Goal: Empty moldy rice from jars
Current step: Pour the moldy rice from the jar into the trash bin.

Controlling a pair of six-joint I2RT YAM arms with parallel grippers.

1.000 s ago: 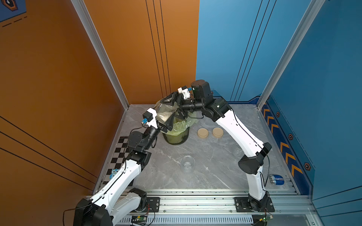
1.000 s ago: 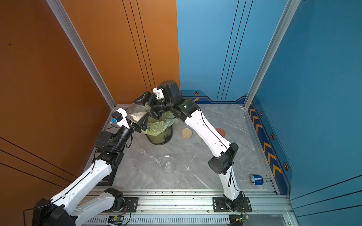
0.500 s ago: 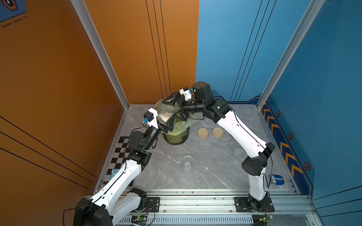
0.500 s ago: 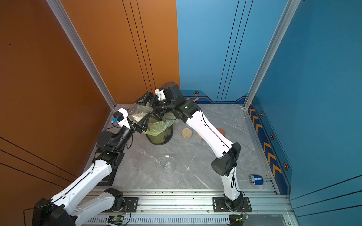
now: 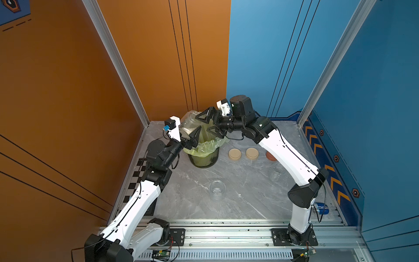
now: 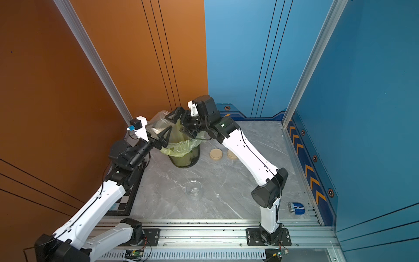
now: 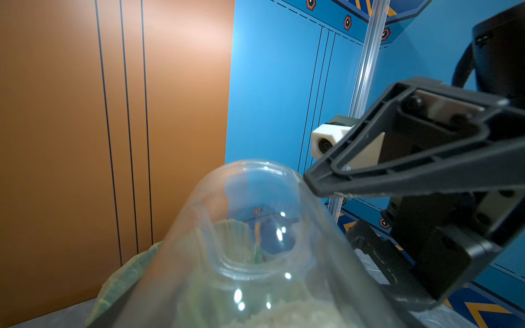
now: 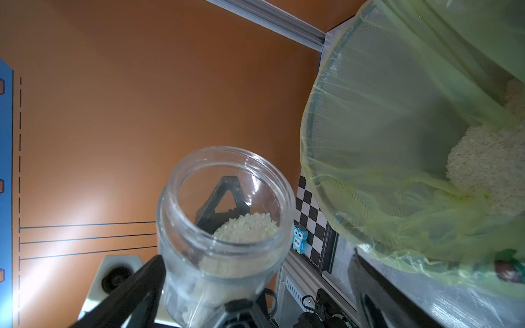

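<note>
Left fingers (image 5: pixel 195 137) of mine are clamped around an open jar (image 5: pixel 188 122), held raised and tilted just left of the bin (image 5: pixel 204 158) with its green bag (image 5: pixel 209 145). Some moldy rice (image 8: pixel 244 227) sits inside that jar, and a heap of rice (image 8: pixel 483 159) lies in the bag. My right fingers (image 7: pixel 397 183) stand spread wide just beside the jar, gripping nothing. On the table (image 5: pixel 238 204) a near jar (image 5: pixel 217 190) and a right jar (image 5: pixel 277 172) stand uncapped, with a beige lid (image 5: pixel 235 154), a second beige lid (image 5: pixel 252 153) and a reddish-brown lid (image 5: pixel 270 155) in a row right of the bin.

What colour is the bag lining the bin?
The bag is a translucent yellow-green; it shows best in the right wrist view.
</note>
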